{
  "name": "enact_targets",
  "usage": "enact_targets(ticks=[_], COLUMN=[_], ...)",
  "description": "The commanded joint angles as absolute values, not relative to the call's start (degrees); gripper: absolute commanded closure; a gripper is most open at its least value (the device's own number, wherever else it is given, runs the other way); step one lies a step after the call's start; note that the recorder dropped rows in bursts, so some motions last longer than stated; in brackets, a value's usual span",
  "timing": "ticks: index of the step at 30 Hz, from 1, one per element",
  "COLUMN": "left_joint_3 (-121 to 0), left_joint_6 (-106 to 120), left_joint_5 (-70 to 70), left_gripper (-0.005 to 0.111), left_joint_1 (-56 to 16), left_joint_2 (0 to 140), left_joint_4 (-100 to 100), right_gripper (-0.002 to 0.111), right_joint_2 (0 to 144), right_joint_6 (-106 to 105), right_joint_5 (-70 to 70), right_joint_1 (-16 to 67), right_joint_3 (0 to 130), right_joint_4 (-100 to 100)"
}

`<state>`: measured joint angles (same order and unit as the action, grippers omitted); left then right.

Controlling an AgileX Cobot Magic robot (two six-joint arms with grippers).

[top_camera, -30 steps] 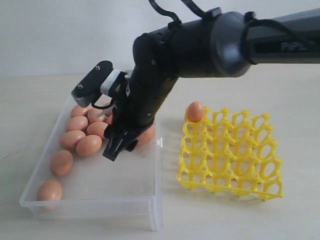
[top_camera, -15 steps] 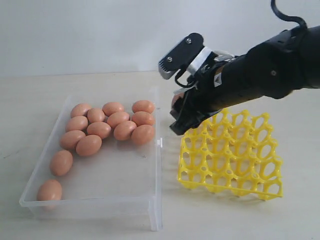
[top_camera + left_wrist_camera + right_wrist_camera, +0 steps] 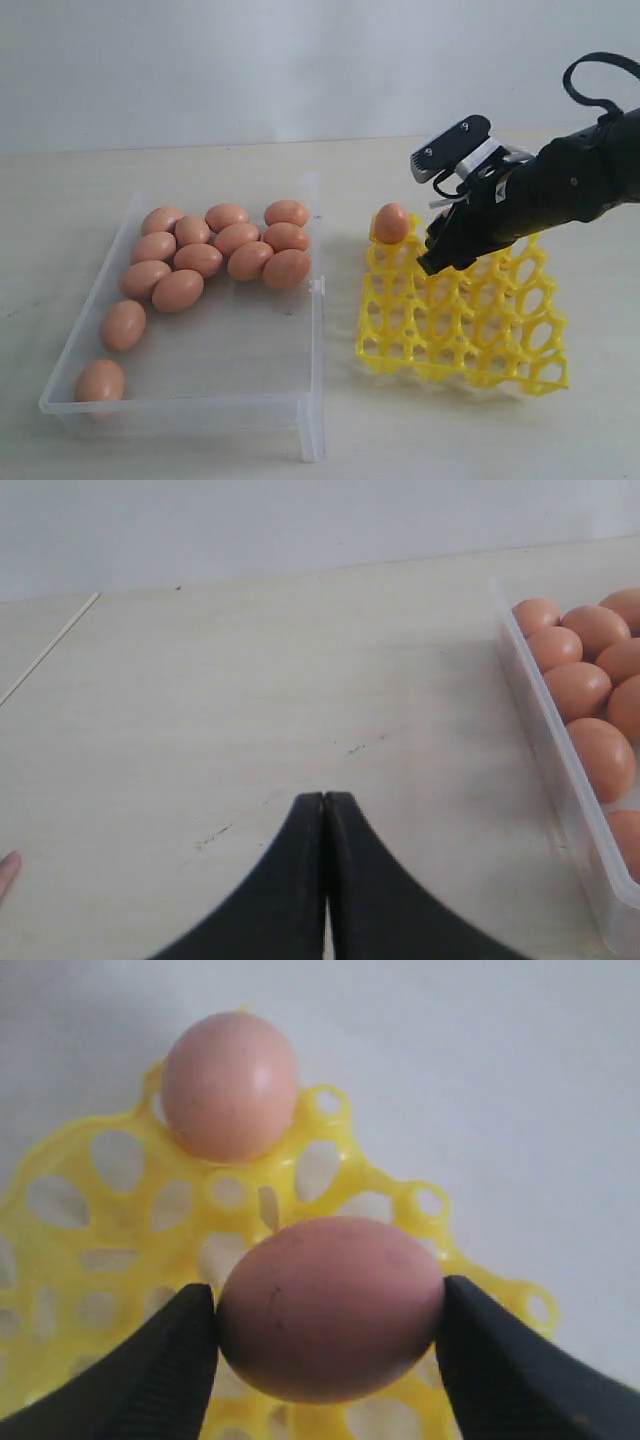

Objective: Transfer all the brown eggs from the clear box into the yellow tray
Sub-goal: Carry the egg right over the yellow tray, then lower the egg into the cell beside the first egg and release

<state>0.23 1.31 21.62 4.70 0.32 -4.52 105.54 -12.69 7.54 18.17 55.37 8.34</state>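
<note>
Over yellow tray [image 3: 462, 335]: right gripper [image 3: 436, 262] clamped on brown egg [image 3: 330, 1305], near seated corner egg [image 3: 391, 222]. Over the table: left gripper [image 3: 325, 802] pinched closed, empty, near clear box [image 3: 556, 765].

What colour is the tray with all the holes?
The tray is bright yellow, seen best in the exterior view.

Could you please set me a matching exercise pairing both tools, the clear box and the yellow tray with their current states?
Things:
1. left tool
2. right tool
3. clear box
4. yellow tray

States:
A. one egg seated in a corner cup
B. shut, holding nothing, over bare table
C. many loose eggs lying inside
D. gripping a brown egg above the tray

Pairs: 1-B, 2-D, 3-C, 4-A
</note>
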Motion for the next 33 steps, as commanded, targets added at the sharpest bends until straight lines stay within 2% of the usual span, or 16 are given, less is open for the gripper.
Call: enact_targets(ticks=[1, 19, 33], left_joint_3=[0.0, 0.0, 0.0], left_joint_6=[1.2, 1.2, 1.2], left_joint_5=[21.6, 21.6, 21.6], left_gripper=[0.107, 0.107, 0.107], left_joint_1=[4.4, 4.4, 4.4], left_joint_2=[0.0, 0.0, 0.0], left_joint_4=[-4.0, -4.0, -4.0], right_gripper=[0.108, 0.108, 0.108], right_joint_2=[108.0, 102.9, 106.6], right_joint_6=[-12.5, -12.7, -12.9], right_joint_5=[4.2, 5.8, 3.3], right_joint_1=[17.8, 17.3, 16.0], right_joint_3=[55.5, 59.0, 59.3], right_joint_4=[9.2, 9.3, 11.2])
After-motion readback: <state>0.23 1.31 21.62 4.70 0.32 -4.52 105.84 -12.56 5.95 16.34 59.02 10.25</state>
